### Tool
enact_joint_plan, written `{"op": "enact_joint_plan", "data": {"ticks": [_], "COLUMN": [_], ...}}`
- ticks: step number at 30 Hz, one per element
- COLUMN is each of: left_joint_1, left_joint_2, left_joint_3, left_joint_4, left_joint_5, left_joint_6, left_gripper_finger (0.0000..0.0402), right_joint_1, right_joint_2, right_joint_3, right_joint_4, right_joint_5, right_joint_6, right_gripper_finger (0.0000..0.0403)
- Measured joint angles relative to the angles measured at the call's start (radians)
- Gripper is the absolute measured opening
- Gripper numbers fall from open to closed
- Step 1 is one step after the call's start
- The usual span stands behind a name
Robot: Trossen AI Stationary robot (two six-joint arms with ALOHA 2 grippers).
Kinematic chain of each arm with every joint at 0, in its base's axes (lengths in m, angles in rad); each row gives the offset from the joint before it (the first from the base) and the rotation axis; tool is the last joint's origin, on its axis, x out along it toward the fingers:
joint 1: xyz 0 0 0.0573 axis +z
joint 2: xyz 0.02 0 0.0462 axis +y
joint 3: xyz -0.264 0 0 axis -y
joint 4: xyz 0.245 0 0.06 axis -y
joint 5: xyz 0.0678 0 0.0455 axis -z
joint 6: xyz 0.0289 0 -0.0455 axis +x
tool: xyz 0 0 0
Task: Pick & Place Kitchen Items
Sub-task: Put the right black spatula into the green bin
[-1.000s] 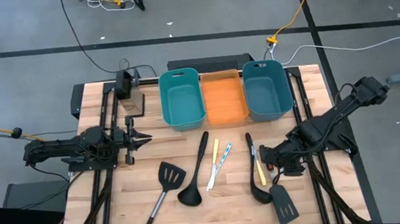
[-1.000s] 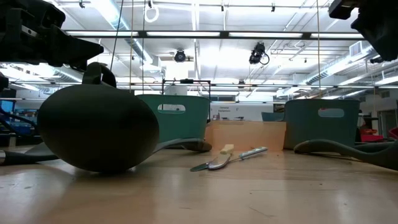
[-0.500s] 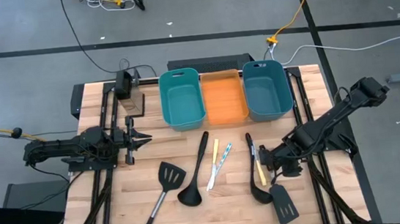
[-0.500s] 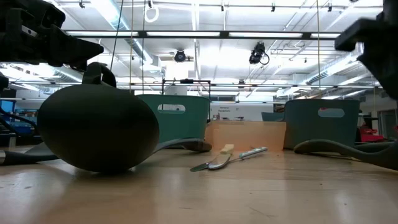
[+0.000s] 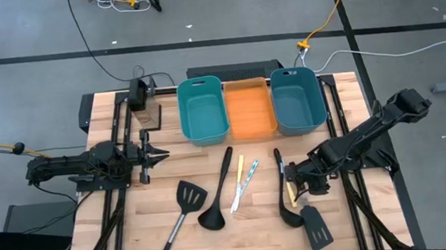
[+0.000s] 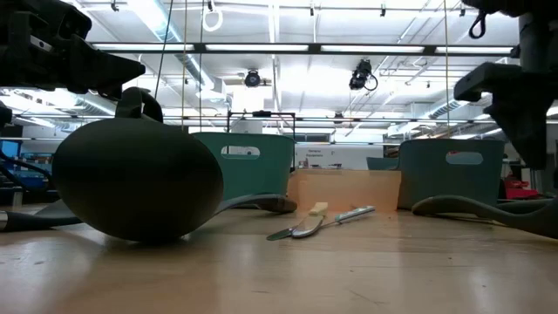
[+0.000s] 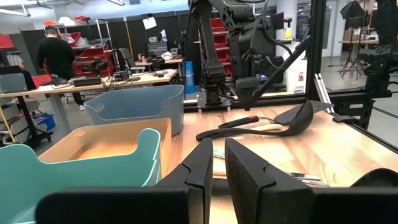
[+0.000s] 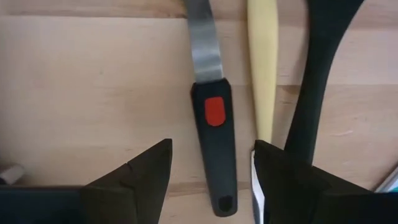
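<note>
My right gripper [image 8: 208, 180] points down over the table's right part, open. Its fingers stand on either side of a black handle with a red spot [image 8: 214, 140] and touch nothing. That handle's metal shaft runs on toward a slotted spatula [image 5: 316, 228]. Beside the handle lie a yellow stick [image 8: 263, 68] and a black ladle [image 5: 283, 195]. Left of these a second ladle [image 5: 218, 193], a second spatula [image 5: 184, 204] and thin yellow and teal sticks [image 5: 241, 181] lie flat on the wood. My left gripper [image 7: 219, 171] waits slightly open at the table's left, pointing level.
Two teal bins [image 5: 203, 109] [image 5: 297, 100] with an orange bin [image 5: 250, 110] between them stand along the far edge. A small black stand [image 5: 144, 104] sits at the far left. Bare wood [image 5: 250, 237] lies near the front edge. A person shows in the room beyond.
My right gripper has come down toward the handles at the table's right and shifted a little toward the left edge, still pointing down. The utensils have not moved.
</note>
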Motion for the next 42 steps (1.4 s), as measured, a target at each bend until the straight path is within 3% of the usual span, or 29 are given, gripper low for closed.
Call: {"op": "enact_joint_plan", "data": {"ticks": [27,42], "left_joint_1": [0.0,0.0], "left_joint_2": [0.0,0.0], "left_joint_3": [0.0,0.0], "left_joint_4": [0.0,0.0], "left_joint_5": [0.0,0.0], "left_joint_6": [0.0,0.0], "left_gripper_finger": [0.0049,0.0049], "right_joint_1": [-0.058,-0.071], "right_joint_2": [0.145,0.147], "right_joint_3": [-0.001,-0.091], "right_joint_4": [0.064,0.187], "right_joint_5": [-0.021,-0.022], "right_joint_6": [-0.018,-0.017], "right_gripper_finger": [0.0233,0.0233]}}
